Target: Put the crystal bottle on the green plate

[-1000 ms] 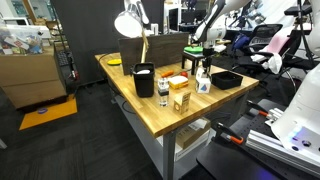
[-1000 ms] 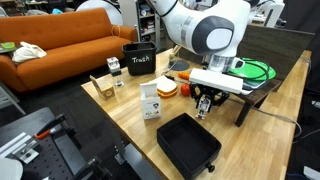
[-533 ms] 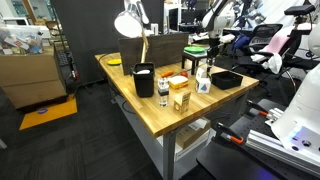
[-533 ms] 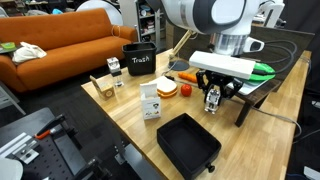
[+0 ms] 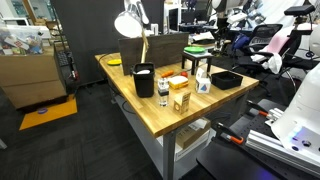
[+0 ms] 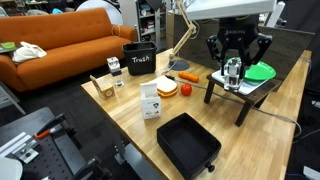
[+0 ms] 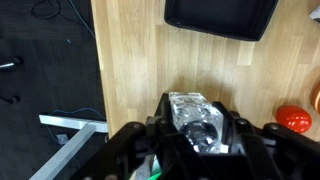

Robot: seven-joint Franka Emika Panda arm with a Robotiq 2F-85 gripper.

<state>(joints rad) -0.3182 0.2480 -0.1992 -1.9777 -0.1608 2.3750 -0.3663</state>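
Note:
My gripper (image 6: pixel 234 60) is shut on the crystal bottle (image 6: pixel 233 72) and holds it in the air above the wooden table (image 6: pixel 120 120). It hangs just left of the bright green plate (image 6: pixel 261 71), which lies on a raised black stand. In the wrist view the clear faceted bottle (image 7: pixel 190 106) sits between the black fingers of my gripper (image 7: pixel 196 124), with the table far below. A sliver of green (image 7: pixel 151 173) shows at the bottom edge. In an exterior view the green plate (image 5: pixel 193 50) shows at the far end of the table.
A black rectangular tray (image 6: pixel 188 143) lies near the table's front edge and shows in the wrist view (image 7: pixel 220 18). A black bin marked Trash (image 6: pixel 140 58), a white carton (image 6: pixel 150 100), a carrot (image 6: pixel 188 76) and small boxes (image 6: pixel 104 86) stand on the table. A lamp (image 5: pixel 128 22) leans over it.
My gripper has risen from low over the table with the bottle in it and moved toward the green plate, up and to the right in an exterior view.

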